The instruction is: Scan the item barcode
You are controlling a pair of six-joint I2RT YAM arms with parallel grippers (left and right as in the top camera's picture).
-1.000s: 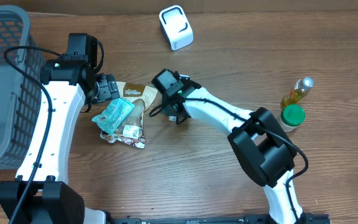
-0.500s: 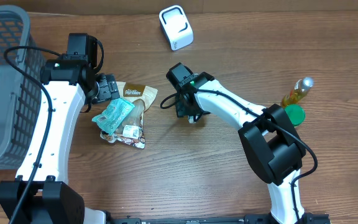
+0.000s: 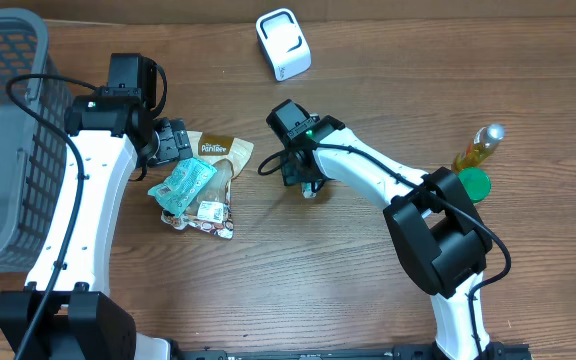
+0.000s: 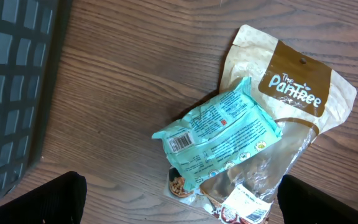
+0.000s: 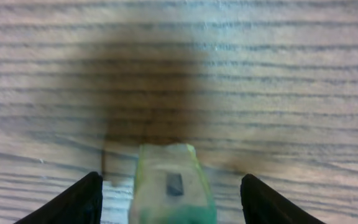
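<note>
Wooden table [image 4: 135, 74] — "The Pantree" pouch [image 4: 297, 93]

From the right wrist, the right gripper [image 5: 171, 208] shows only its finger tips [image 5: 73, 202] at the bottom corners. The pale green thing [image 5: 173, 180] between them is blurred and cut off by the bottom edge, so what it is cannot be told.

From the left wrist, the left gripper [image 4: 185, 202] is likewise just dark fingertips [image 4: 39, 199]. The clear bag [image 4: 260, 180] lies partly under the teal packet [image 4: 219, 134] and runs off the bottom. The packet's barcode [image 4: 179, 143] is too small to read.

Overhead, the grey basket [image 3: 8, 60] at the desk's [image 3: 268, 280] left edge is cropped. The green-lidded jar [image 3: 475, 186] near the right edge sits partly behind the right arm [image 3: 368, 175].
</note>
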